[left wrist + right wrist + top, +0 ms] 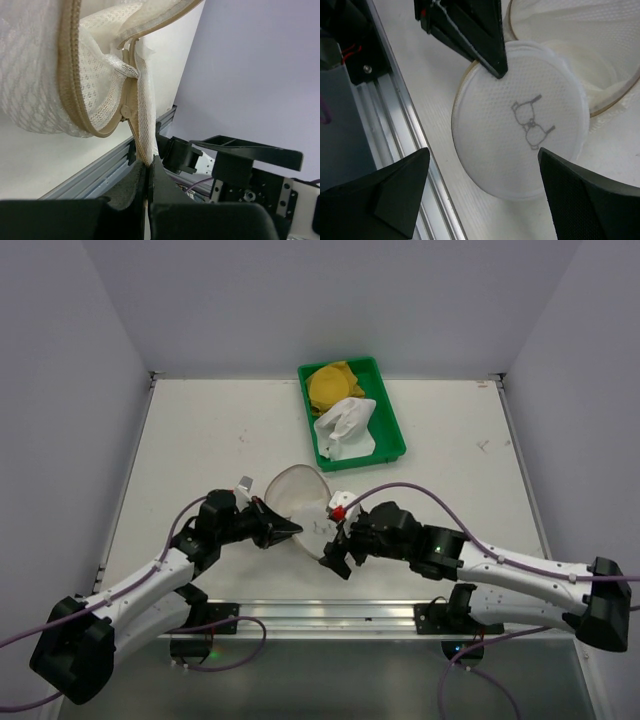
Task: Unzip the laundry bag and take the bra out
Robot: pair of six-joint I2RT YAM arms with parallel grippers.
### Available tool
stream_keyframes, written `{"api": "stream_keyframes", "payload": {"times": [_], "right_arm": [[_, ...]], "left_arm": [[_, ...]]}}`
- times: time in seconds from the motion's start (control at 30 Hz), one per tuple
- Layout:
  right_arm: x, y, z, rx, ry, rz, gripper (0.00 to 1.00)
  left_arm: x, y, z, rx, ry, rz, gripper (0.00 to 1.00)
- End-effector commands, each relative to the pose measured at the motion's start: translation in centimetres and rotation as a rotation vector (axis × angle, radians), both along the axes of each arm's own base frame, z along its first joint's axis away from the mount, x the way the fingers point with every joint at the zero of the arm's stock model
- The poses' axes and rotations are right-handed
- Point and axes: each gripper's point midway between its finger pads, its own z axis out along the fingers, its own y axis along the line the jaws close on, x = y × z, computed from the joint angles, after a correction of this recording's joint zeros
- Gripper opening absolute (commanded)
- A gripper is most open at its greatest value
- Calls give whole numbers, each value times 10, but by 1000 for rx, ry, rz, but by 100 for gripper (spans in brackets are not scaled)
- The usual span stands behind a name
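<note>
Near the front edge of the table (200, 430), between my arms, the laundry bag (298, 492) lies open — my left end effector (149, 172) clenched on its mesh edge strip, my right end effector (481, 157) released, spread wide above the round flap lid (520, 120).

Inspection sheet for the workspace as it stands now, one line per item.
Surface: white table, faint scuffs.
Job's things: laundry bag unzipped, round lid hanging open; bra not made out.
Clutter: green tray holding a yellow cloth and a white cloth.
Grippers: left gripper shut on the laundry bag at the lid's edge; right gripper open above the lid.
Cables: purple cables along both arms.
Surroundings: plain walls; metal rail at the near edge.
</note>
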Motion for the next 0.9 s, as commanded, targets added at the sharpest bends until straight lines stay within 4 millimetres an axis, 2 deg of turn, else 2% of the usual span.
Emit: {"api": "stream_keyframes", "payload": {"times": [0.0, 0.03, 0.23, 0.37, 0.4, 0.47, 0.5, 0.53, 0.57, 0.6, 0.63, 0.67, 0.7, 0.73, 0.77, 0.8, 0.87], "right_arm": [[5, 8, -14, -81, -70, -21, 91], [7, 10, -23, -119, -76, -30, 90], [18, 20, -32, -201, -171, -87, 74], [17, 24, -36, -222, -185, -90, 64], [18, 23, -36, -223, -189, -100, 47], [20, 24, -34, -216, -196, -107, 29], [20, 25, -31, -213, -198, -110, 10], [20, 24, -31, -221, -196, -106, 2], [18, 24, -29, -224, -190, -99, 0], [17, 28, -22, -214, -185, -91, 0], [12, 27, -23, -228, -159, -69, 0], [9, 28, -22, -233, -143, -58, 0], [7, 32, -13, -219, -131, -48, 0], [1, 31, -14, -225, -98, -33, 0], [-2, 32, -12, -222, -83, -28, 0], [-3, 34, -4, -208, -73, -26, 0], [-8, 32, -1, -216, -35, -26, 0]], "left_arm": [[2, -2, 12, -9, -1, -13, 0], [2, -2, 12, -10, 1, -14, 0], [2, 0, 16, -9, -3, -9, 0], [1, 2, 14, 0, -2, -3, 0], [1, 1, 14, -1, -3, -8, 0], [1, 1, 15, 3, -8, -11, 0], [2, 2, 15, 14, -21, -15, 0], [2, 3, 15, 31, -14, -14, 0], [2, 5, 14, 50, -14, -11, 0], [7, 8, 15, 83, -55, 2, 9], [8, 13, 11, 124, -49, 13, 15], [15, 15, 24, 143, -90, 30, 21], [25, 23, 27, 205, -153, 58, 36], [24, 30, 23, 266, -139, 67, 45], [33, 34, 42, 304, -213, 74, 55], [43, 42, 45, 362, -237, 115, 72], [46, 58, 48, 474, -254, 128, 84]]}}
